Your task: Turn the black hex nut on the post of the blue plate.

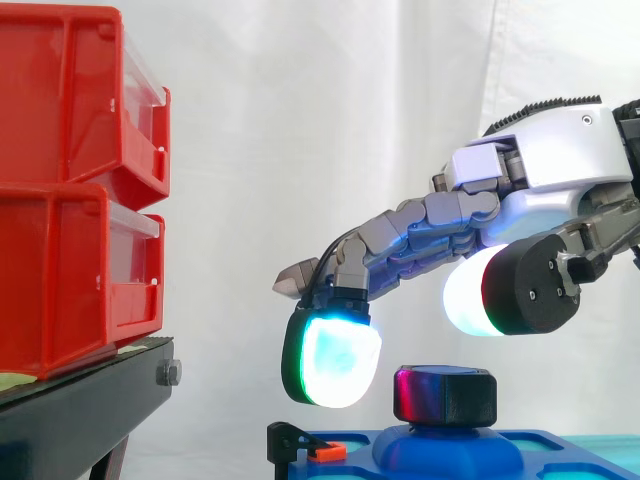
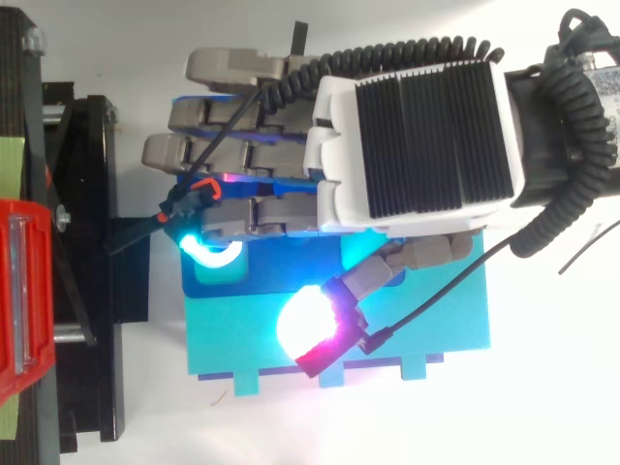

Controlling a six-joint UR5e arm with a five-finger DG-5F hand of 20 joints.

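A black stand (image 1: 90, 400) carries two stacked red bins (image 1: 60, 270). Beside it, the blue plate (image 1: 550, 460) lies on a turquoise base (image 2: 446, 339).

Bright even light, robot hand (image 2: 426, 136) aglow.

White curtain (image 1: 320, 120) behind red bins (image 1: 60, 200)
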